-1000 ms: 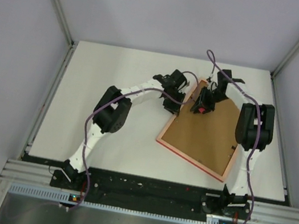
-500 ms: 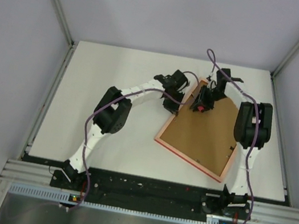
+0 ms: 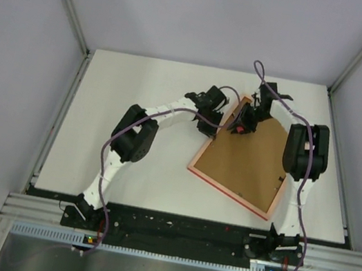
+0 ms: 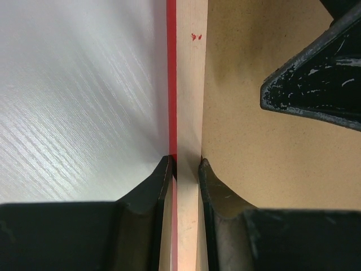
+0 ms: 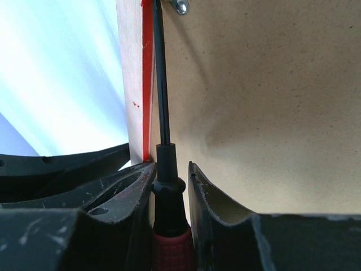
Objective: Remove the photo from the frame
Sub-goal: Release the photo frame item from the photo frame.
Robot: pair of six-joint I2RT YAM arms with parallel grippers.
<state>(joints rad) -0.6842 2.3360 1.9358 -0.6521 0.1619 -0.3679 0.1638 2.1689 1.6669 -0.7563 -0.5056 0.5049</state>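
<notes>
Frame [image 3: 243,162] lies back up, right of centre, turned askew: one corner points far, the opposite one near-right. Flat brown board back, thin bright red rim. Close up, a pale wood strip runs between red edge and board.

The frame [image 3: 229,195] lies back-up on the table [image 3: 127,161], right of centre and skewed, one corner toward the far edge. The backing board [image 3: 243,162] sits in it. My left gripper [image 4: 185,164] is at the frame's far-left side, one finger outside the rim, the other inside, over the board. My right gripper [image 5: 171,166] is just beside it, above the board, with the screwdriver [image 5: 163,101] between its fingers — shaft running along the rim's inner edge toward a metal clip [image 5: 180,5].
</notes>
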